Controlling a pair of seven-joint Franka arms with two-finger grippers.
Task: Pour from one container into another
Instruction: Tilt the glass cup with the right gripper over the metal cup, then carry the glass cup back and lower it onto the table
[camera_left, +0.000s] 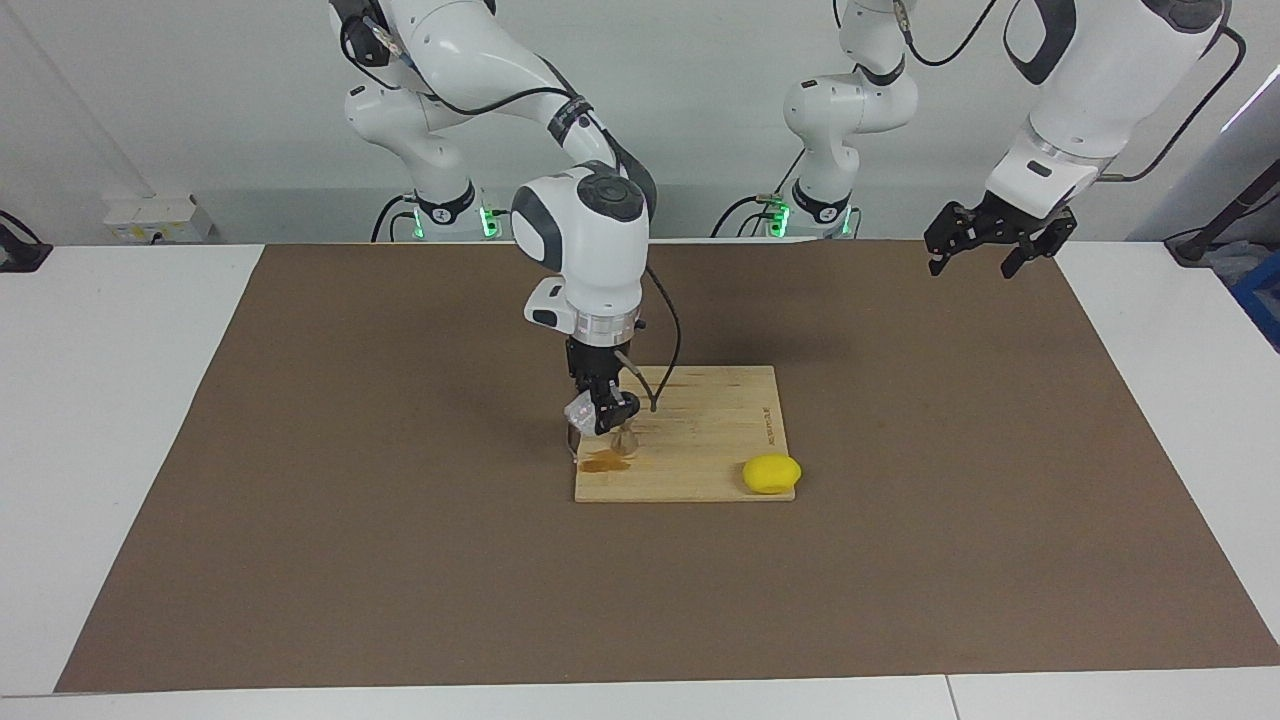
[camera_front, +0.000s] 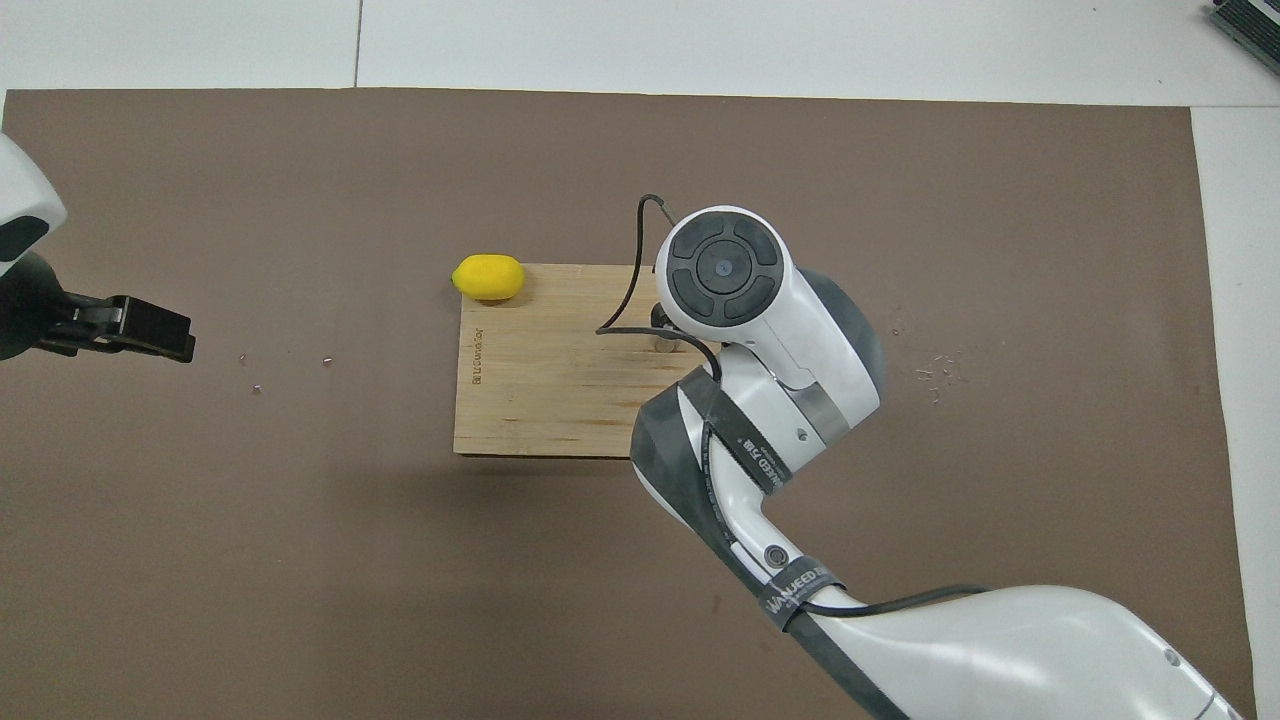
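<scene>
My right gripper is low over the wooden board, at the board's end toward the right arm. It is shut on the clear glass tumbler, which is tilted. Just under it the small clear glass stands on the board; a sliver of the small glass shows past the wrist in the overhead view, where the wrist hides the tumbler and the right gripper. A brown puddle lies on the board beside the small glass. My left gripper waits open in the air over the mat at the left arm's end.
A yellow lemon rests at the board's corner farthest from the robots, toward the left arm's end. The board lies in the middle of a brown mat. Small clear droplets dot the mat.
</scene>
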